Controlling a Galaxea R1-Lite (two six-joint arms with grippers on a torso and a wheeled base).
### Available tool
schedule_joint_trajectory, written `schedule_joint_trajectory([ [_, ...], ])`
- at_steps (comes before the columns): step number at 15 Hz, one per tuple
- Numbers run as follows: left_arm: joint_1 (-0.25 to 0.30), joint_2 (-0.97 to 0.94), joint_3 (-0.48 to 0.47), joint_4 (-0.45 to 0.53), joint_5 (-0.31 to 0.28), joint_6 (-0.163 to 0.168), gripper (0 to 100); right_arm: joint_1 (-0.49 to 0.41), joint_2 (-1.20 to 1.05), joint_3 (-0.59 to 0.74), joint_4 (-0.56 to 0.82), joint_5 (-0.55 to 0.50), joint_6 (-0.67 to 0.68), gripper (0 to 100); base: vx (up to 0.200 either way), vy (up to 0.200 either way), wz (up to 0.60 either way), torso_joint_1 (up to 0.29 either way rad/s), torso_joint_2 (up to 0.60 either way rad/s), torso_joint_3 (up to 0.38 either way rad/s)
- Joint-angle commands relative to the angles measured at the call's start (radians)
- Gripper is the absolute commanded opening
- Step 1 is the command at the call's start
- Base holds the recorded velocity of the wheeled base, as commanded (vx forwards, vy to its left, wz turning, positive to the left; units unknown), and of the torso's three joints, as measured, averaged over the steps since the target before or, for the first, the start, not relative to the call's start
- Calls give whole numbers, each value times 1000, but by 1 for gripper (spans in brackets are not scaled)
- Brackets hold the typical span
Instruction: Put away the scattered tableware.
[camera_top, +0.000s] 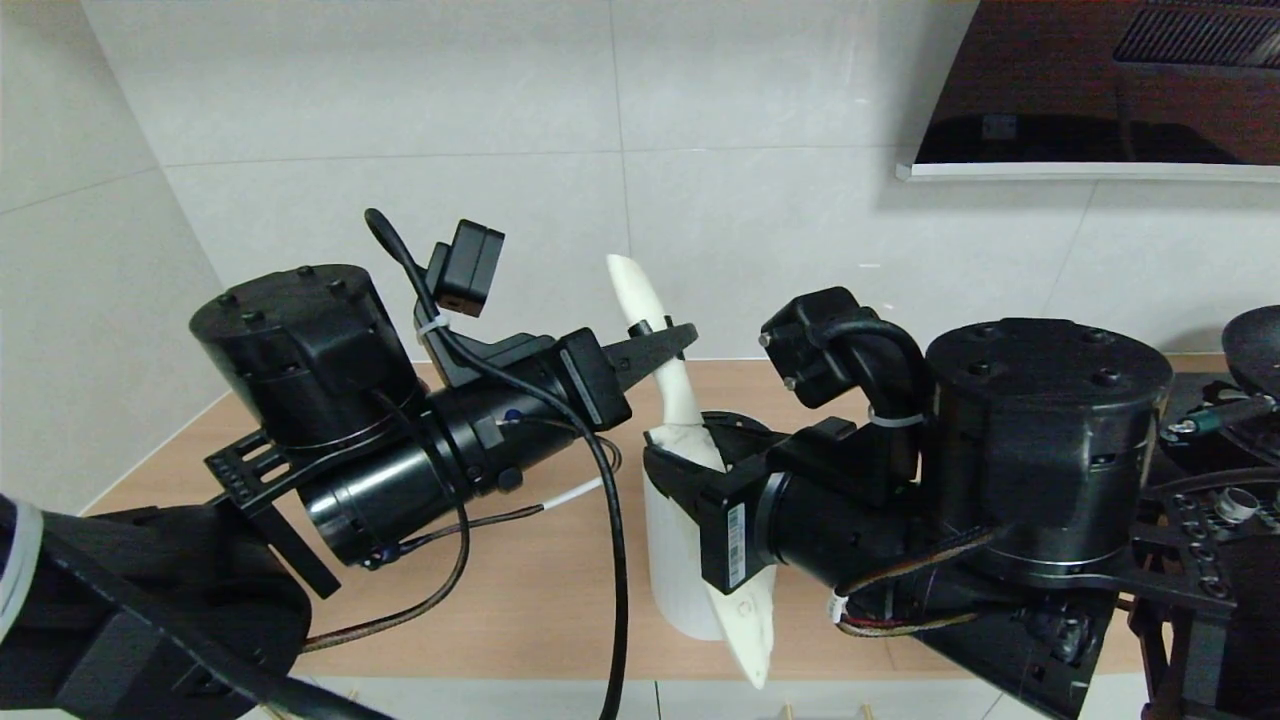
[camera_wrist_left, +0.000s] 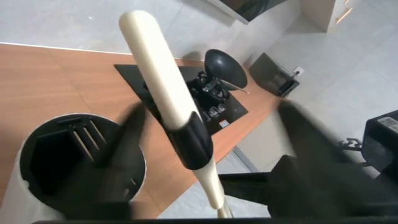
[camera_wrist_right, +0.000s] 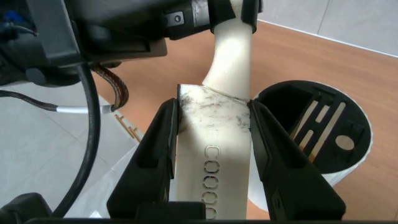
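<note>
A white knife stands nearly upright over a white cylindrical utensil holder (camera_top: 672, 570) on the wooden counter. My left gripper (camera_top: 655, 345) is closing around its narrow handle (camera_wrist_left: 155, 74), well above the holder. My right gripper (camera_top: 700, 455) is shut on the wide, scuffed blade (camera_wrist_right: 211, 118), with one finger (camera_wrist_right: 155, 155) pressed on each side. The blade's tip hangs down in front of the holder's wall. The holder's dark inside (camera_wrist_right: 323, 124) is empty, and its rim (camera_wrist_left: 37, 121) lies just beside the knife.
A black cooktop (camera_wrist_left: 230, 109) with a dark wok (camera_wrist_left: 224, 62) sits on the counter to the right. A range hood (camera_top: 1100, 90) hangs on the tiled wall above it. Bare wooden counter (camera_top: 560, 580) stretches left of the holder.
</note>
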Motion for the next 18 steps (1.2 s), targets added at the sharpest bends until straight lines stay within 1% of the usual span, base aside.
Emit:
schedule_joint_trajectory([
  [1,0,-1,0,1,1,1,0,1,1,6,-11,0,-2,0,0,0,0,0,0,0],
  [9,0,-4,-3,1,3,-3,0,-2,-1,9,-41,-23,-2,0,0,0,0,0,0,0],
  [10,0,-5,-6,2,6,-3,0,-2,-1,9,-49,-27,-2,100,0,0,0,0,0,0],
  [15,0,-25,-14,10,12,-1,0,-5,-21,27,-61,-33,-5,100,0,0,0,0,0,0],
  [17,0,-42,-46,47,50,1,0,-15,-81,47,-60,-35,-8,100,0,0,0,0,0,0],
  [18,0,-76,-106,137,107,5,0,-54,-145,59,-49,-32,-20,100,0,0,0,0,0,0],
])
